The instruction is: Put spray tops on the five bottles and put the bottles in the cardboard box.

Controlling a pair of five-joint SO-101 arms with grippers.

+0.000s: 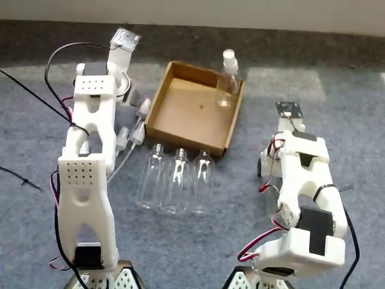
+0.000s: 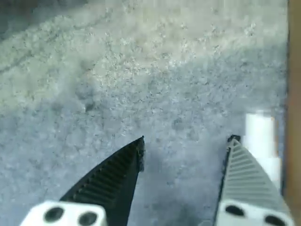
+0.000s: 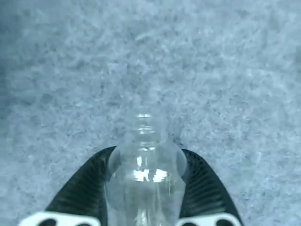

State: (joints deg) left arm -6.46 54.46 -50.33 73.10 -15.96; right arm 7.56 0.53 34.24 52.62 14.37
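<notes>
One capped bottle (image 1: 227, 81) stands in the cardboard box (image 1: 157, 99) — three bare bottles (image 1: 177, 180) lie outside, the right gripper (image 3: 148, 151) clasps a fourth (image 3: 143, 183), the left gripper (image 2: 186, 141) gapes empty.

High view: fixed, overhead on robot's side, tilted down and forward, far; covers whole grey mat (image 1: 361, 120) and cardboard box (image 1: 180, 114).
Left wrist view: close above mat, looks past spread left gripper (image 2: 187, 139); shares box wall with high view.
Right wrist view: close, looks past right gripper (image 3: 148, 153) clamping clear bottle (image 3: 143, 183).

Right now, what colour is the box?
The box is brown; the high view shows it best.
</notes>
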